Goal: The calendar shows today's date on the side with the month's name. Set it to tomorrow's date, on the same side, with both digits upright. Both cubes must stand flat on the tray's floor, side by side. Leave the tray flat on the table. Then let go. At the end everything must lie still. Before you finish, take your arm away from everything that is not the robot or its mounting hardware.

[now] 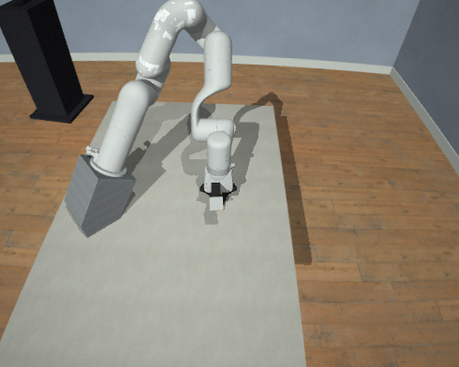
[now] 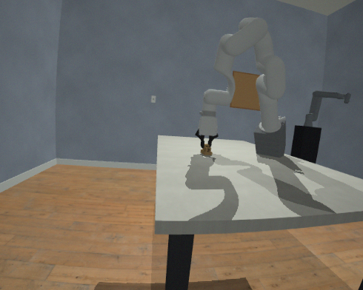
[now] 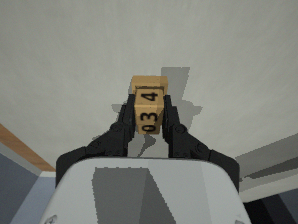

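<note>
The gripper (image 1: 219,196) (image 2: 206,146) (image 3: 149,104) points down, its black jaws clenched on a small tan wooden block (image 2: 207,149) (image 3: 149,111), one jaw on each side. In the wrist view, black digits show on the block between the jaws: a 4 nearest the fingertips, then a 3, then a partly cut-off 0, all lying sideways in that view. Whether one cube or two make up this block cannot be told.

Just beyond the fingertips is the calendar's tan wooden tray (image 2: 207,154) (image 3: 150,80), low over the table; its month name cannot be made out. In the top view a pale square (image 1: 216,203) hides most of the calendar.

Around and below the jaws spreads the pale grey table (image 1: 172,281) (image 2: 247,224) (image 3: 60,75), crossed by the arm's shadows. Well apart from the jaws, the white arm (image 1: 217,61) (image 2: 271,74) rises from a grey pedestal (image 1: 113,201) (image 2: 270,143) on that table. Farther out are a brown plank floor (image 1: 383,187) (image 2: 81,222), blue-grey walls (image 1: 313,28) (image 2: 118,55), an orange-brown panel (image 2: 244,90) and a black stand (image 1: 51,61) (image 2: 306,142).
</note>
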Tool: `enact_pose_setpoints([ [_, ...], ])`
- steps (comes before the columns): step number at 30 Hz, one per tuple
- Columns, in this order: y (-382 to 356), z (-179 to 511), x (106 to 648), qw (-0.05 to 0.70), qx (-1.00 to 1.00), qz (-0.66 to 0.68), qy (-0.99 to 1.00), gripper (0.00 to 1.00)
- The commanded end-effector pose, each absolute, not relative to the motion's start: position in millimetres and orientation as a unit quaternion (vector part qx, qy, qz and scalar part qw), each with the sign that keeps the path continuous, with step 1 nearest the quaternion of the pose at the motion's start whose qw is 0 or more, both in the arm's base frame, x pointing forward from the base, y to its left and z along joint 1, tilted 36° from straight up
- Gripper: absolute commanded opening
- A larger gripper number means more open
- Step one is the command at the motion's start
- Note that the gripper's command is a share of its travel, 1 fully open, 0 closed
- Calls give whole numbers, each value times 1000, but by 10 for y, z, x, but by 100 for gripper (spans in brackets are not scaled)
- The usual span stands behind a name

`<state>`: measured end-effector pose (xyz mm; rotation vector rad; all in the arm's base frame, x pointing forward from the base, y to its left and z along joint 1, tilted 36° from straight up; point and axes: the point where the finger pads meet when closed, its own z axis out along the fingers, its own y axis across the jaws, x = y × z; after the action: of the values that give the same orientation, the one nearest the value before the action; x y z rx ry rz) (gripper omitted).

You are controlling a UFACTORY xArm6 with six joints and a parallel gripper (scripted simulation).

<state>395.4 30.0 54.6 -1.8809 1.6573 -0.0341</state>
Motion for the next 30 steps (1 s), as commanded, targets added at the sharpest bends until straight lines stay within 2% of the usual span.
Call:
enact_pose_setpoints([
  [1, 296, 553, 3960, 312, -713, -14, 628, 27],
  [30, 321, 505, 3984, 312, -713, -14, 628, 27],
])
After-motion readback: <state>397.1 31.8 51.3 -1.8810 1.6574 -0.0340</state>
